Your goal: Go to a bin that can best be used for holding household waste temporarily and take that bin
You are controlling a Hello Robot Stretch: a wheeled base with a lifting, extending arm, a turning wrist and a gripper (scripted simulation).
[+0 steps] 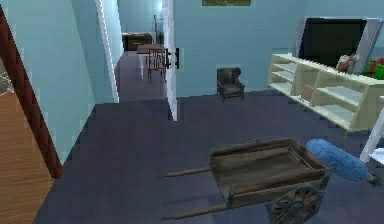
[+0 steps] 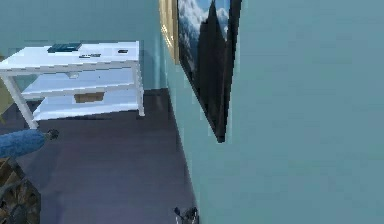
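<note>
Forward view: finds a wooden cart (image 1: pixel 262 170) low at right, a blue fuzzy thing (image 1: pixel 338 160) at its right end. Farther on, by the far wall, a small dark boxy thing (image 1: pixel 230 82), perhaps the bin; cannot tell.

Arm side view: catches the hand (image 2: pixel 186 214) at the bottom edge; cannot tell whether holding anything. Up-left of it, well apart, a white worktop (image 2: pixel 70 60) with shelves.

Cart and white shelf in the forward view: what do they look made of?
Cart: weathered wood with a matte look, shown by brown-grey planks with visible seams and grain. Its wheel is darker and could be wood or metal; I can't tell which. Shelf: smooth white boards of flat, even colour, likely painted wood or laminate.
</note>
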